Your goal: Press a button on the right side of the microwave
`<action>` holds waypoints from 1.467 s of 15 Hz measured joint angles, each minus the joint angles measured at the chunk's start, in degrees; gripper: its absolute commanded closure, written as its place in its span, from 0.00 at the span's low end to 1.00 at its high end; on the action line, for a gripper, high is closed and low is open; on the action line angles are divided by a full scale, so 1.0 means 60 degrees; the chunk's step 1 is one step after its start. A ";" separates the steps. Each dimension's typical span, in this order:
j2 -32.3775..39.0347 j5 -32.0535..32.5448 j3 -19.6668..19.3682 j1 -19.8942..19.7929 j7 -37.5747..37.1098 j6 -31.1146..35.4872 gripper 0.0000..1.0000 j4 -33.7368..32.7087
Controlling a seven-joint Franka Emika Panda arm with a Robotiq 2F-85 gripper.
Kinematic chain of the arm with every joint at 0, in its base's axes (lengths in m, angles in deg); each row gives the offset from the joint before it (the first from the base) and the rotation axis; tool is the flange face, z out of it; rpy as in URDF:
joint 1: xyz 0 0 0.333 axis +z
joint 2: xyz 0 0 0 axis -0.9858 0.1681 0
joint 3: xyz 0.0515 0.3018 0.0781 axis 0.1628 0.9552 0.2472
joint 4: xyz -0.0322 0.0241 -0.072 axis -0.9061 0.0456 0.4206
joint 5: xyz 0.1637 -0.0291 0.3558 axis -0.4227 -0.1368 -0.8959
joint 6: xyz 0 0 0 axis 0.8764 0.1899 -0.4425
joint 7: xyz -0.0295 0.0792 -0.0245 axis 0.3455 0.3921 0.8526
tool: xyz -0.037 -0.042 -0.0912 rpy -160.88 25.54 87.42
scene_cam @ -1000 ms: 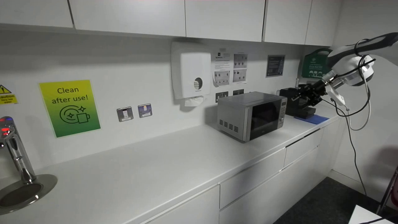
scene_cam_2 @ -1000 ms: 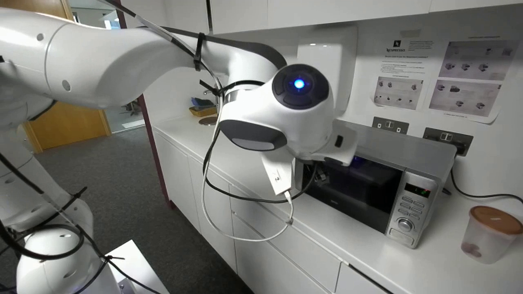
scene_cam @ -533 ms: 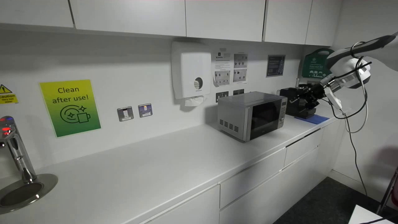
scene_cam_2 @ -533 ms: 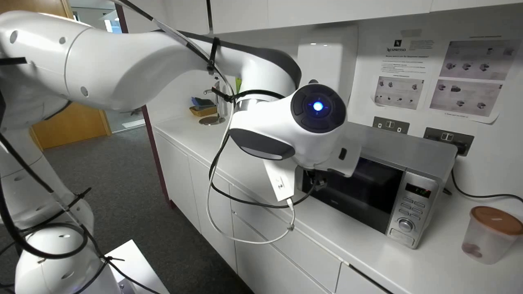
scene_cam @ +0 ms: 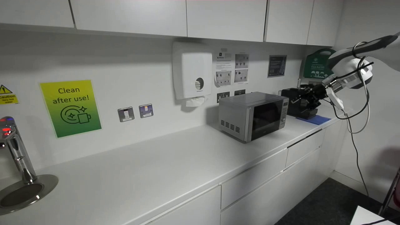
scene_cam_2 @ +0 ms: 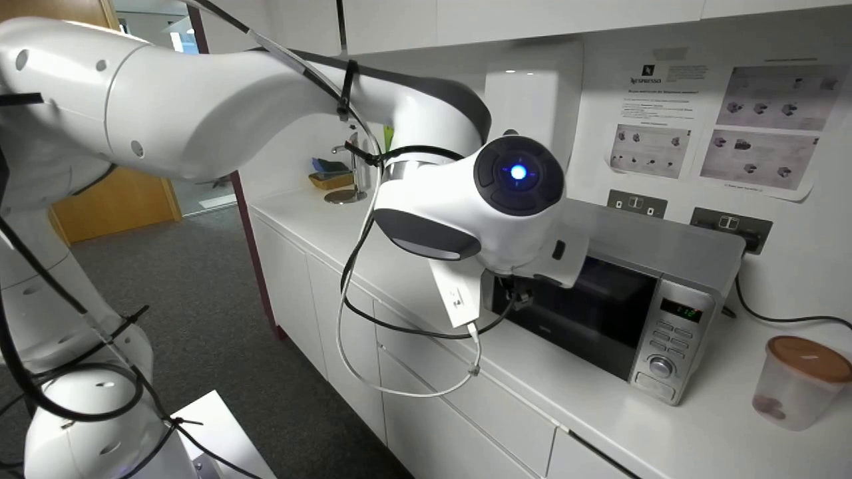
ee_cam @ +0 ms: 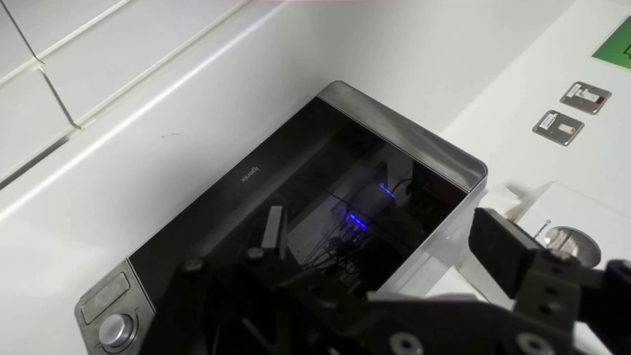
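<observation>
The silver-grey microwave [scene_cam: 236, 109] stands on the counter, its dark glass door shut. It also shows in an exterior view [scene_cam_2: 659, 243] and in the wrist view [ee_cam: 236, 197]. Its control strip [scene_cam_2: 689, 299] has a lit display [scene_cam_2: 680, 310], small buttons [scene_cam_2: 669, 336], a round knob [scene_cam_2: 660, 366] and a wide button [scene_cam_2: 654, 386]. The wrist view shows the knob [ee_cam: 116, 330] and wide button [ee_cam: 104, 298]; the small buttons are out of view there. My gripper [ee_cam: 382, 222] is open and empty, in front of the door and apart from it. In an exterior view the wrist mostly hides it.
A tub with an orange lid [scene_cam_2: 799, 382] stands beside the microwave. A black machine [scene_cam: 297, 104] on a blue mat [scene_cam: 315, 119] is behind the gripper in an exterior view. A white dispenser [scene_cam: 192, 72] hangs above the counter. Cables [scene_cam_2: 399, 392] hang from the wrist.
Between one second and half a second ago the wrist moved right and down in an exterior view, slightly along the microwave's front. Since then the arm has stayed still. The gripper holds nothing throughout.
</observation>
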 measured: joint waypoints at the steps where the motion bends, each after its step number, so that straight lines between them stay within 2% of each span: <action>1: 0.0000 0.0000 0.0000 0.0000 0.0000 0.0000 0.00 0.0000; 7: 0.0036 -0.0032 0.0144 -0.0143 0.0054 0.0000 0.00 0.0016; 9: 0.0162 -0.0406 0.0145 -0.0288 0.0365 -0.0086 0.00 0.0004; 15: 0.1388 -0.2861 0.0087 -0.1260 0.1635 -0.0211 0.00 -0.0381; 22: 0.2942 -0.6027 0.0298 -0.2151 0.1653 -0.0211 0.00 -0.1512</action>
